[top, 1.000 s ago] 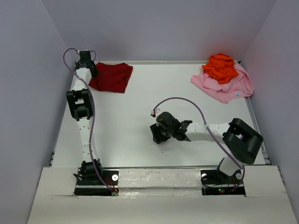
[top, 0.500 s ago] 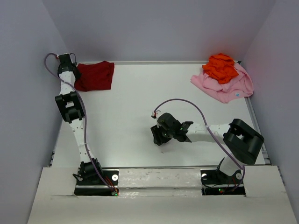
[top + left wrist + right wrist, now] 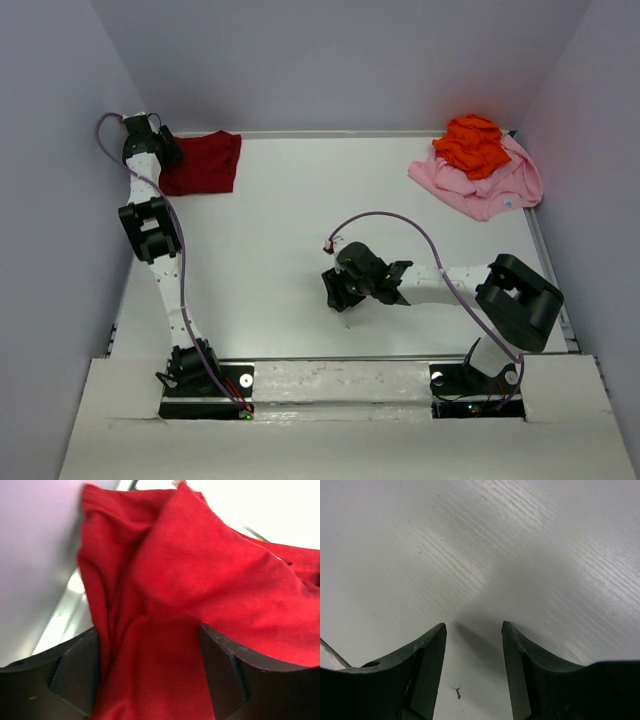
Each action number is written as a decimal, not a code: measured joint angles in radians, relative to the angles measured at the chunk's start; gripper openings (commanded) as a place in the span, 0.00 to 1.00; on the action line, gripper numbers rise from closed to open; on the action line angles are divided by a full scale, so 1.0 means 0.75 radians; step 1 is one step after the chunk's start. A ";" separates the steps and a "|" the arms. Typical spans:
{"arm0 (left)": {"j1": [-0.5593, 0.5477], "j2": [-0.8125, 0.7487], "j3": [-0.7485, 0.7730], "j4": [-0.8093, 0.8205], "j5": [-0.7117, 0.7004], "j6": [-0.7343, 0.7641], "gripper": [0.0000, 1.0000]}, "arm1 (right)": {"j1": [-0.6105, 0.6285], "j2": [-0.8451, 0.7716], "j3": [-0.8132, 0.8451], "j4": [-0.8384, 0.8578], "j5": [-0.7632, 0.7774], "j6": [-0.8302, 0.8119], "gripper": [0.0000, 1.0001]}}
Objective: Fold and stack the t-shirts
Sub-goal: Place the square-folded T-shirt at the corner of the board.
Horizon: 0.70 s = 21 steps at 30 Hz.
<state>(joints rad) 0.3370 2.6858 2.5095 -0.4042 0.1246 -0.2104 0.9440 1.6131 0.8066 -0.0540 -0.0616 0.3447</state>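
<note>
The dark red t-shirt point(image 3: 205, 163) lies folded in the far left corner of the table, against the wall. My left gripper point(image 3: 165, 150) is at its left edge. In the left wrist view the jaws stand wide apart and open, with the rumpled red cloth point(image 3: 200, 580) lying loosely between the left gripper's point(image 3: 149, 630) fingers. The bright orange t-shirt point(image 3: 472, 143) sits bunched on top of the light pink t-shirt point(image 3: 495, 188) at the far right. My right gripper point(image 3: 335, 292) hovers open over bare table near the middle, and the right gripper point(image 3: 473, 625) holds nothing.
The white table point(image 3: 280, 230) is bounded by a raised metal rim and lilac walls on the left, back and right. The left arm stretches along the left edge. A purple cable loops over the right arm.
The left gripper dragged the dark red t-shirt left into the far corner, then opened its jaws and let go of the cloth. The right arm has hardly moved.
</note>
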 measured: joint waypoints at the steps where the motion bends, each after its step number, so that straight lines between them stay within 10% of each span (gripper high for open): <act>1: -0.007 0.000 0.001 0.001 0.002 -0.003 0.82 | 0.000 0.001 0.000 0.003 -0.001 0.000 0.54; 12: -0.158 -0.071 -0.066 0.001 -0.025 -0.020 0.82 | 0.000 0.001 -0.005 0.015 0.002 0.000 0.54; 21: -0.415 -0.533 -0.461 0.038 -0.150 -0.011 0.83 | 0.000 -0.068 -0.065 0.035 0.028 0.000 0.55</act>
<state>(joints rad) 0.0261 2.2860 2.1635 -0.3756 0.0120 -0.2184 0.9440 1.5620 0.7578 -0.0280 -0.0402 0.3447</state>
